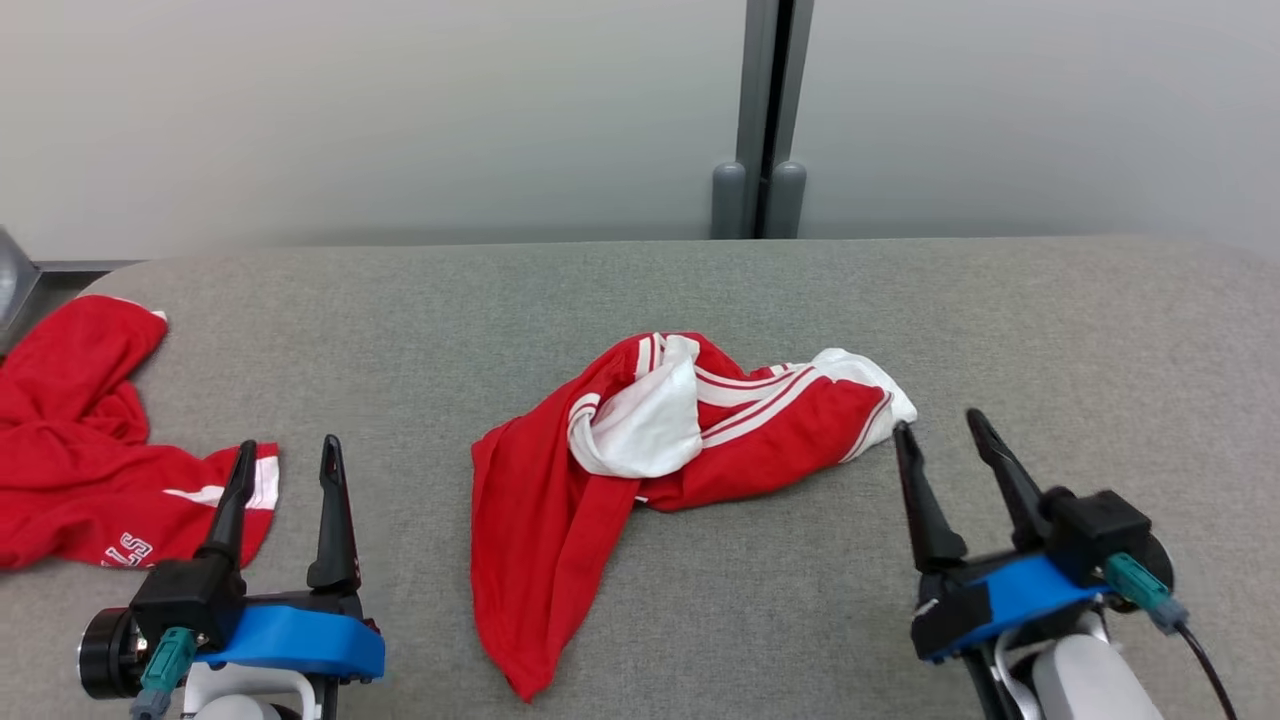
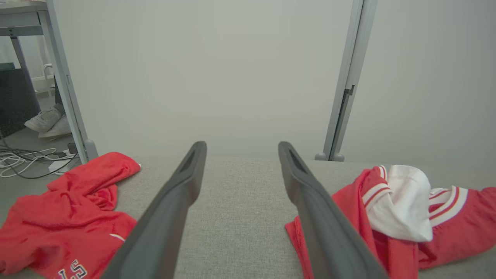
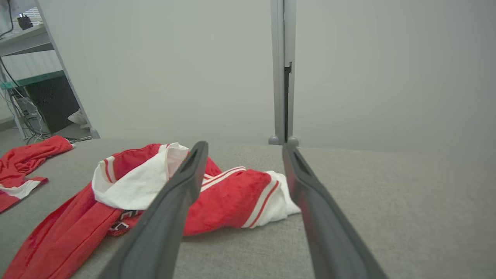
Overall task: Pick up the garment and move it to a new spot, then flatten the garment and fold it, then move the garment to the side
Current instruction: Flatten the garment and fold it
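A crumpled red garment (image 1: 560,480) with white stripes and a white lining lies in the middle of the grey padded table (image 1: 640,290); it also shows in the left wrist view as the garment (image 2: 391,217) and in the right wrist view as the garment (image 3: 155,193). My left gripper (image 1: 289,458) stands open at the lower left, well left of it. At the lower right my right gripper (image 1: 940,425) is open too, its fingertips just right of the garment's white-edged end. Nothing sits between either pair of fingers.
A second red garment (image 1: 90,440) with white lettering lies bunched at the table's left edge, close to the left gripper. A grey partition wall with a vertical post (image 1: 770,120) stands behind the table. Cables (image 2: 23,159) and shoes (image 2: 48,120) lie on the floor at far left.
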